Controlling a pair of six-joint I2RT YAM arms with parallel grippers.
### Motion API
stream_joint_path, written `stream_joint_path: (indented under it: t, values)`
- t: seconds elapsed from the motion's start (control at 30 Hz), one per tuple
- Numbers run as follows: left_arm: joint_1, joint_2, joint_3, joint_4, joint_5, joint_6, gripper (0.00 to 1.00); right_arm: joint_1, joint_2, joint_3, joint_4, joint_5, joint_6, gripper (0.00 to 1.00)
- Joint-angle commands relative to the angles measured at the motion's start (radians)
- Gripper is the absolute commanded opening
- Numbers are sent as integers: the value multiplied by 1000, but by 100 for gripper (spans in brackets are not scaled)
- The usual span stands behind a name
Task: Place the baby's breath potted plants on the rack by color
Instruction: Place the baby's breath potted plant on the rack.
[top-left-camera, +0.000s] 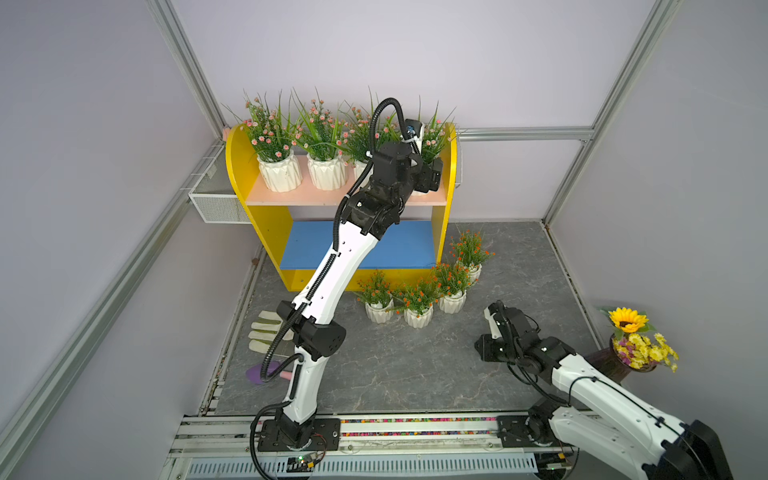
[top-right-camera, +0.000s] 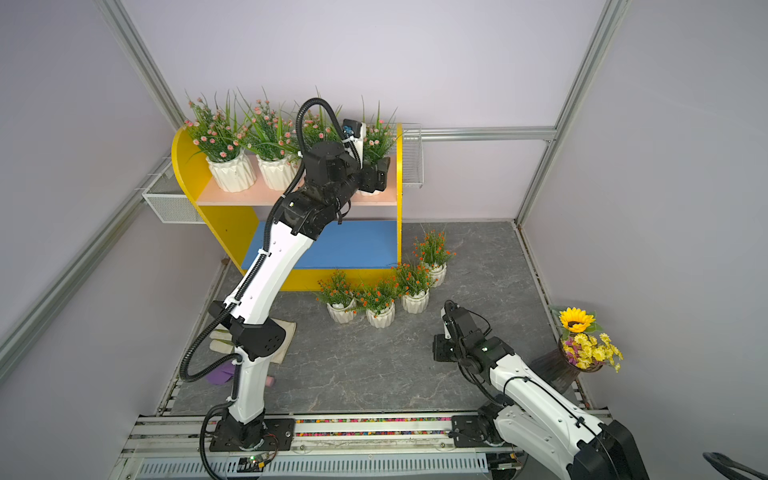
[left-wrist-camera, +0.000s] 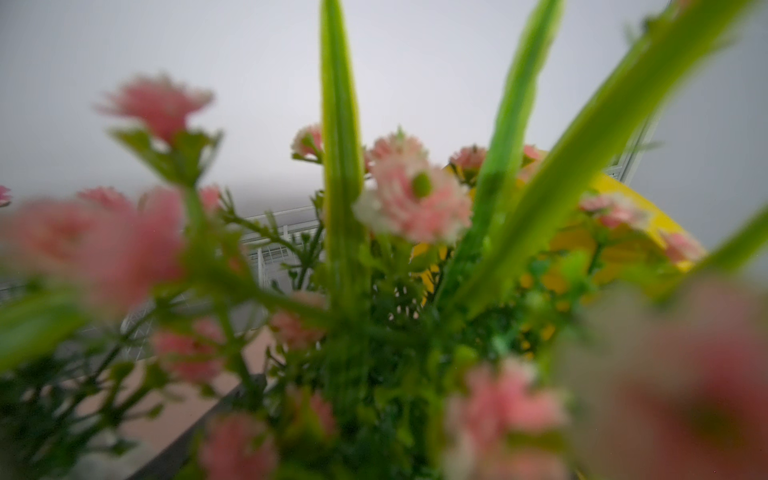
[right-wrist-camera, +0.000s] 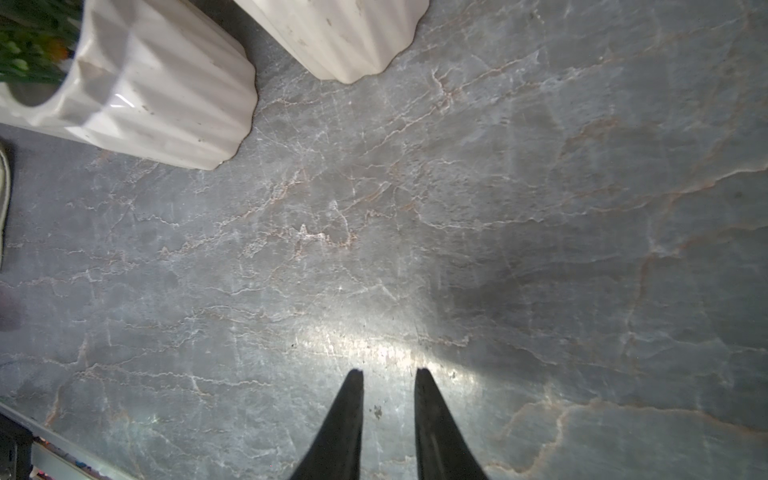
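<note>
Looking across both top views, I find the yellow rack (top-left-camera: 235, 166) against the far wall, left of centre. Three pink plants (top-left-camera: 279, 172) stand in a row on its pink upper shelf (top-left-camera: 299, 196), and my left arm (top-left-camera: 349, 257) half hides the third. A fourth pink plant (top-left-camera: 434, 135) sits at the right end of that shelf, just inside the side panel. The left fingers (top-left-camera: 430, 178) are right at its pot. I cannot tell whether they are clenched on the pot or released. The wrist covers them from above, and the left wrist view gives me only blurred pink blossoms (left-wrist-camera: 411, 203) and green blades.

Four orange plants (top-left-camera: 417, 316) stand clustered on the grey surface (top-left-camera: 415, 374), just in front of the rack's right corner and beside the blue lower shelf (top-left-camera: 324, 245).

My right arm (top-left-camera: 582, 374) hangs over the surface, near and to the right of that cluster. In the right wrist view the right fingers (right-wrist-camera: 353, 399) are parted a little and grasp nothing, with only bare surface between them. Two white pots (right-wrist-camera: 166, 104) stand beyond the tips, well apart from them.

A pair of gloves (top-left-camera: 266, 332) lies at the near left, and a sunflower bouquet (top-left-camera: 636, 340) stands at the far right edge.
</note>
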Motion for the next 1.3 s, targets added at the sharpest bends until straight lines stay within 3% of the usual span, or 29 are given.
stream_joint_path:
  t: [0.0, 0.73, 1.27]
  values:
    - [1, -19, 21, -9, 12, 12, 95, 4, 0, -11, -1, 11, 19, 25]
    - [-48, -215, -232, -8, -33, 4, 96, 4, -24, -11, -9, 17, 15, 27]
    - [-77, -580, -763, 159, -127, -23, 95, 3, -18, 0, 14, 17, 8, 28]
